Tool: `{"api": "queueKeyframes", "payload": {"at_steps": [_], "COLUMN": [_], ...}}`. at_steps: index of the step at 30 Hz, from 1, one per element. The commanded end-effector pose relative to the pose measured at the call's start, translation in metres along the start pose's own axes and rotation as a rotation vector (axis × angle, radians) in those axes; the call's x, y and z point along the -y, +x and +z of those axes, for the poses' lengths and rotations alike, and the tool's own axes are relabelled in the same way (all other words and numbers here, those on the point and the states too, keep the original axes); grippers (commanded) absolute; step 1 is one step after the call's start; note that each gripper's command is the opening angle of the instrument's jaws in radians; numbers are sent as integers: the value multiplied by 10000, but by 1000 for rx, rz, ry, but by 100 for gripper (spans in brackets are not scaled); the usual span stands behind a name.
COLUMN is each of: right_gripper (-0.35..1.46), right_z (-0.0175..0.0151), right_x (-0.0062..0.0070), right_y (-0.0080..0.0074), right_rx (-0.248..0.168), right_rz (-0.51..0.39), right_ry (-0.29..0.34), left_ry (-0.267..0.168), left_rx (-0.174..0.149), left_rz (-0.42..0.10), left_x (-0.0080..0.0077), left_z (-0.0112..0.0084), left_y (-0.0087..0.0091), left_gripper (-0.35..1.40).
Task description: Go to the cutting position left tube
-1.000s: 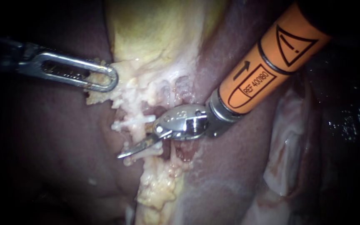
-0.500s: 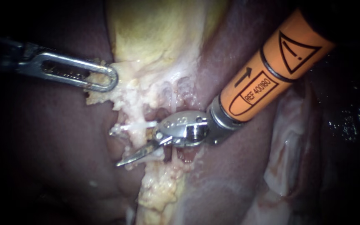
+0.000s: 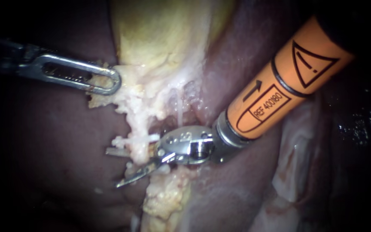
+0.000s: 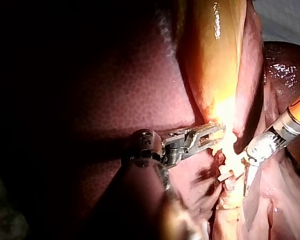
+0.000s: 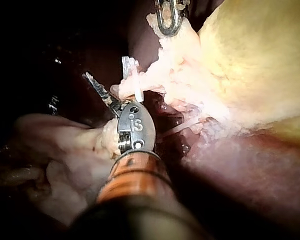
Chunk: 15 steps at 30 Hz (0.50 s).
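Lumpy pale tissue (image 3: 130, 92) is clamped, upper left, in the left instrument's (image 3: 108, 83) slotted steel jaws. The right instrument's (image 3: 114, 168) blades are held apart around a whitish strand (image 3: 137, 148).

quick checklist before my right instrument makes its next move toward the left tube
1. Left instrument holding: ok, shut on the pale tissue under the gallbladder.
2. Right instrument open: ok, a gap shows between its blades.
3. Tissue in that gap: ok, the pale tissue band passes between the blades.
4. That this is the left tube: cannot tell.
5. Lower blade clear of the liver: cannot tell.
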Motion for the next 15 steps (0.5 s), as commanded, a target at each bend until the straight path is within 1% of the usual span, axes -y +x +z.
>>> {"api": "queueKeyframes", "payload": {"at_steps": [1,6,15], "right_gripper": [126,126,126], "right_z": [0,-2,-3], "right_x": [1,5,7], "right_y": [2,8,11], "right_rx": [-4,-12,-15], "right_rz": [6,25,43], "right_ry": [0,3,5], "left_ry": [0,0,0], "left_rx": [0,0,0], "left_rz": [0,0,0], "left_x": [0,1,1], "left_z": [0,0,0], "left_y": [0,0,0], "left_gripper": [-35,-35,-35]}}
